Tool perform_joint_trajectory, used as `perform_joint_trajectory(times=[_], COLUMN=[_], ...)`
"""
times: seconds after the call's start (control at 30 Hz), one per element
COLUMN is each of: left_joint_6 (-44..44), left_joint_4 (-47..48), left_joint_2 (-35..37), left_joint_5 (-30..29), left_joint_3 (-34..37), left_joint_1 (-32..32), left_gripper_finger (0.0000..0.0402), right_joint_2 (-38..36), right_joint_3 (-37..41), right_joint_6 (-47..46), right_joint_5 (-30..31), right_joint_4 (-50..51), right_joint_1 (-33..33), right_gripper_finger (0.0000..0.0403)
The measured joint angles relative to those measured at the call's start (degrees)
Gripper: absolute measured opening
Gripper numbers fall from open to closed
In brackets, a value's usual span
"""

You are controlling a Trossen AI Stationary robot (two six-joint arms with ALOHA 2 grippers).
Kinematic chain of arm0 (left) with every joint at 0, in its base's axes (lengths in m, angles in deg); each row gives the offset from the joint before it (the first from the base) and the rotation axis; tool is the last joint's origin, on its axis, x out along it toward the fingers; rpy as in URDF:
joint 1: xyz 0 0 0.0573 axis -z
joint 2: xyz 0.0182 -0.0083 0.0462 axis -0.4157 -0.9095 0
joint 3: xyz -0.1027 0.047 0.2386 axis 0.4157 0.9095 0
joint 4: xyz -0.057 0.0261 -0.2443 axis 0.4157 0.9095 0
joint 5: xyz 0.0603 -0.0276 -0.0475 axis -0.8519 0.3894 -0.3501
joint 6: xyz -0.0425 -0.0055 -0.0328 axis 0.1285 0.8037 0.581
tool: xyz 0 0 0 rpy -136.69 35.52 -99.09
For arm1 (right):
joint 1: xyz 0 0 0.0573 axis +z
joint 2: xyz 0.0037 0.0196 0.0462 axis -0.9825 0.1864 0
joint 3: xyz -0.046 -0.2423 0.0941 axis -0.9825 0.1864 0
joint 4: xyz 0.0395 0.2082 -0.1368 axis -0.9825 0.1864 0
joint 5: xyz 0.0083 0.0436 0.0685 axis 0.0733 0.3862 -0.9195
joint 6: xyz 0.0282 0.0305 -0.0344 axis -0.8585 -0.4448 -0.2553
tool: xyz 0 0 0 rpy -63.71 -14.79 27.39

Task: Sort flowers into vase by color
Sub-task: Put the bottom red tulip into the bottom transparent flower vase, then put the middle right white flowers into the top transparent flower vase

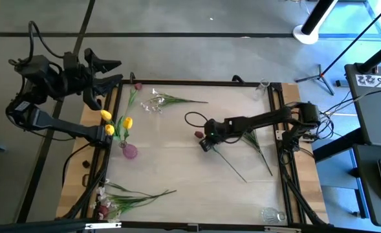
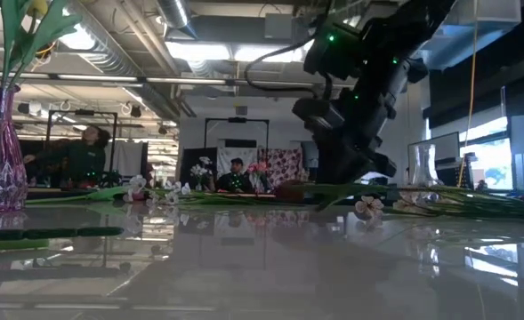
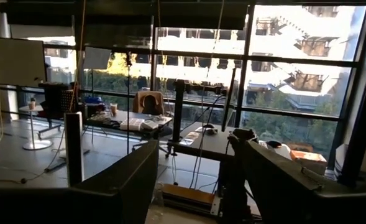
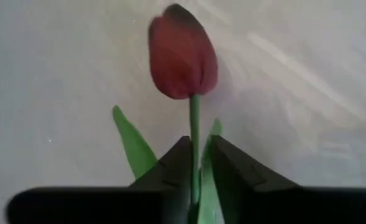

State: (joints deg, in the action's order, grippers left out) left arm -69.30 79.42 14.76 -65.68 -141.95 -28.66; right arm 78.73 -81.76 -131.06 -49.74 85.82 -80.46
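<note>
Now: dark red tulip [image 4: 183, 53] stem loose between right gripper [image 4: 195, 180] fingers, mid-table. Lift advised straight up, stem clamped below bloom, swung clear of pink vase [image 1: 130, 151]. Left gripper [image 1: 106, 71] parked off-table, fingers spread.

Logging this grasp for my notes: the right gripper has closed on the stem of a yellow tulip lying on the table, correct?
Not quite. The tulip in the right gripper is dark red, not yellow, as the right wrist view shows. The fingers are slightly open around its stem, on the table.
</note>
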Motion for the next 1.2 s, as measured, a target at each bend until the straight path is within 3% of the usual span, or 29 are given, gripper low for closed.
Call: perform_joint_trajectory(times=[0.17, 0.4, 0.53, 0.67, 0.8, 0.93, 1.2], left_joint_6=[1.5, 1.5, 1.3, 1.3, 1.3, 1.3, 1.3], left_joint_4=[0.9, 1.1, 2.5, 2.6, 1.8, 1.7, 1.7], left_joint_2=[-0.1, -0.1, -0.1, -0.1, -0.1, 0.3, 0.8], left_joint_5=[-0.1, -0.2, 2.2, 3.3, 3.2, 3.0, 3.0], left_joint_3=[0.0, 0.0, 0.0, 0.0, 0.0, 0.0, 0.0], left_joint_1=[0.0, 0.0, 0.0, 0.0, 0.0, 0.0, 0.0], left_gripper_finger=[0.0231, 0.0231, 0.0231, 0.0231, 0.0231, 0.0231, 0.0231], right_joint_2=[-1.5, -10.1, -16.4, -20.7, -20.1, -18.4, -17.9], right_joint_3=[-3.1, -6.9, -0.6, 8.3, 15.6, 19.3, 18.4], right_joint_6=[-1.5, -2.2, -2.9, -2.9, -2.4, -2.2, 1.3], right_joint_5=[-4.3, -0.4, 0.9, 1.2, 1.2, -0.6, 0.6], right_joint_4=[6.6, 36.1, 48.0, 47.9, 39.0, 31.5, 30.0], right_joint_1=[-1.6, -2.2, -2.2, -4.4, -8.3, -13.0, -16.1], right_gripper_finger=[0.0144, 0.0265, 0.0320, 0.0343, 0.0334, 0.0294, 0.0138])
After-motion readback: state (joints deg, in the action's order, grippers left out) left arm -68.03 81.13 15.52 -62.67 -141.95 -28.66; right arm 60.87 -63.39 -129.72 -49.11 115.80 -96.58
